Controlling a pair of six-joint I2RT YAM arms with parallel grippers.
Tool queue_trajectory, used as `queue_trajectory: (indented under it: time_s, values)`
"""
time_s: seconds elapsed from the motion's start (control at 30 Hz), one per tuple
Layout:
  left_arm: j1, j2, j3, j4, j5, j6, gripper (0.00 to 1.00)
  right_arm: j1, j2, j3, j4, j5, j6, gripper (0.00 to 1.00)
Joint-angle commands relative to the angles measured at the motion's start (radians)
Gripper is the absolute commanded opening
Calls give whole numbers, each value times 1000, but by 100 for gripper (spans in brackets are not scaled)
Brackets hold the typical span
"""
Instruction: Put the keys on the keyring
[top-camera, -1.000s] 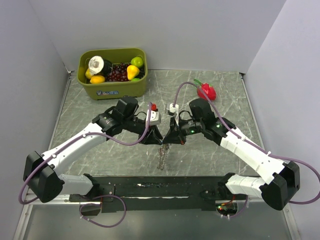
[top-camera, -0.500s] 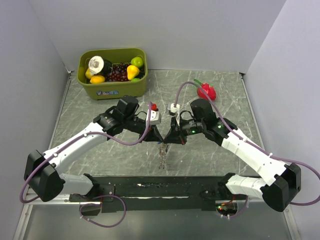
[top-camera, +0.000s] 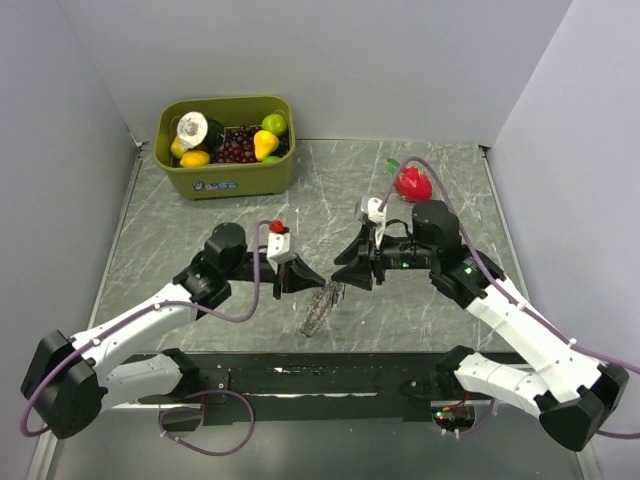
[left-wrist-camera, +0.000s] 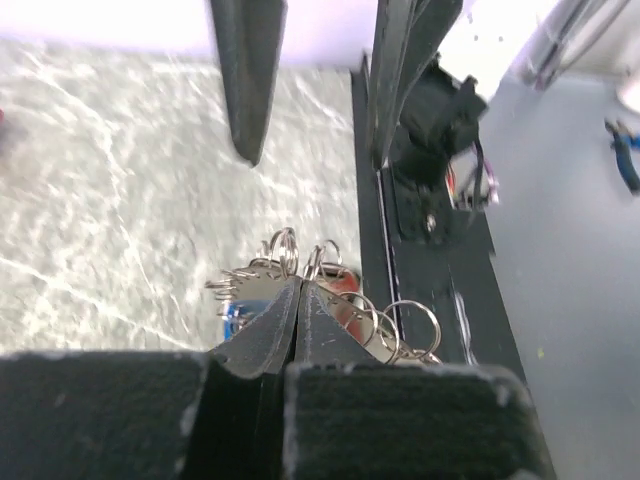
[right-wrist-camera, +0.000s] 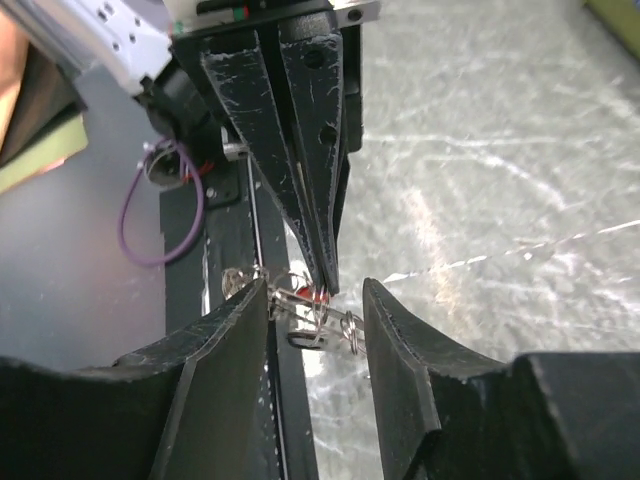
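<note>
1. From above, our left gripper (top-camera: 312, 282) clenched the keys (top-camera: 317, 312), which dangled below its tips; the right gripper (top-camera: 345, 272) stood spread just beside.
2. Left wrist: rings (left-wrist-camera: 408, 322) fanned past our tips; we judged one needed singling out.
3. Right wrist: the bunch hung just ahead of our parted fingers, over the black rail (right-wrist-camera: 222, 245); open table (right-wrist-camera: 500, 200) lay rightward.

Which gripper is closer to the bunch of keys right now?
Left. The left gripper is shut on the keys, which hang from its tips. The right gripper is open beside them, its fingers flanking the rings.
</note>
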Motion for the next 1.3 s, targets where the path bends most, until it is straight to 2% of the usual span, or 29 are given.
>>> queue_trajectory:
  time_s: [0.0,0.07,0.2,0.33,0.47,0.77,0.9,0.97,1.17,1.27]
  values:
    - [1,-67,-89,455,-66,-206,1,-14,-34,-18,59,-11,37,47]
    - [5,-71,-118,546,-85,-267,1,-16,-37,-21,54,-48,38,43]
    - [19,-56,-163,730,-43,-338,1,-21,-54,-44,94,-116,56,43]
    - [24,-42,-174,794,-30,-373,1,-22,-49,-30,77,-131,52,43]
    - [25,-47,-168,796,-25,-366,1,-22,-41,-32,61,-95,55,41]
    - [25,-63,-140,709,-8,-317,1,-24,-37,-47,71,-44,70,46]
    - [25,-63,-145,721,-13,-320,1,-22,-17,-46,70,-56,64,32]
    - [25,-70,-151,732,-22,-324,1,-22,-9,-46,62,-48,58,29]
    - [25,-74,-145,721,-25,-312,1,-21,-14,-56,70,-35,55,41]
    - [25,-71,-145,730,-22,-315,1,-22,-23,-67,80,-42,61,41]
